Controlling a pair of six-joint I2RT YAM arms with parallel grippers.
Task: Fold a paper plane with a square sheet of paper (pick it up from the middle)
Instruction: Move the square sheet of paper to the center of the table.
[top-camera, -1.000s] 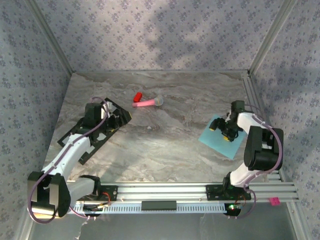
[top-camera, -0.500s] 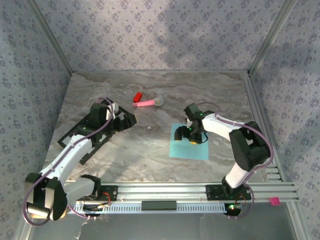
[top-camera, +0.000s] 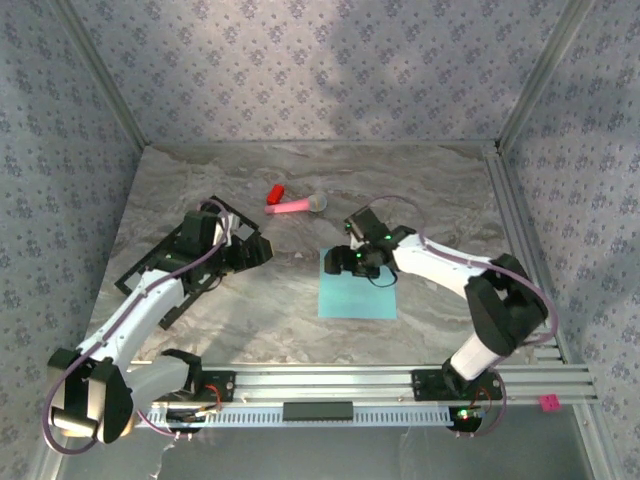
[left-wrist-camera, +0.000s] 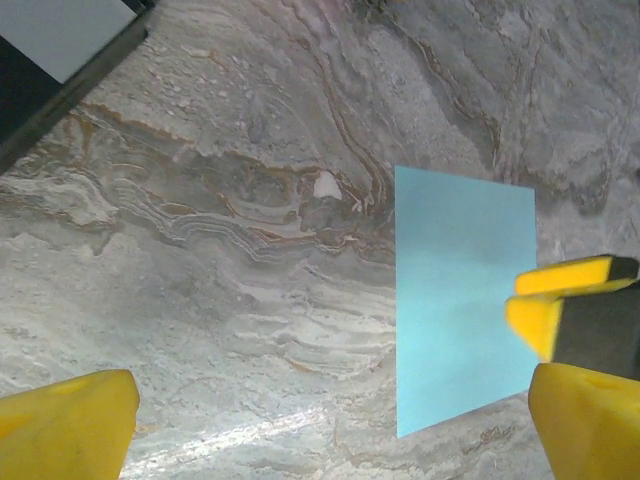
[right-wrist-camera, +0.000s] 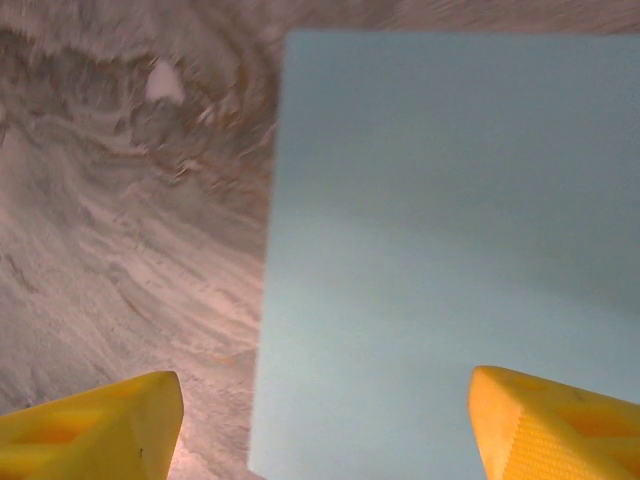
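Note:
The square sheet of paper (top-camera: 357, 288) is light blue and lies flat and unfolded on the marble table, near the middle. My right gripper (top-camera: 360, 262) hovers over its far edge, open. In the right wrist view the sheet (right-wrist-camera: 450, 230) spreads below, and the right gripper (right-wrist-camera: 325, 432) straddles its left edge with nothing between the yellow fingers (right-wrist-camera: 95, 430). My left gripper (top-camera: 247, 250) is open at the right end of the checkered mat, left of the sheet. From the left wrist, the sheet (left-wrist-camera: 455, 300) lies ahead with the right arm's yellow fingertips (left-wrist-camera: 565, 290) on its right side; the left gripper (left-wrist-camera: 325, 430) is over bare marble.
The black-and-white checkered mat (top-camera: 175, 268) lies at the left under the left arm; its corner (left-wrist-camera: 60, 45) is in the left wrist view. A pink stick toy (top-camera: 295, 206) with a red block beside it lies further back. Aluminium rails (top-camera: 520, 230) edge the table at the right and near sides.
The right gripper has swept from the right side to the table's middle, and the blue sheet has slid left with it and turned square. The left gripper has edged right.

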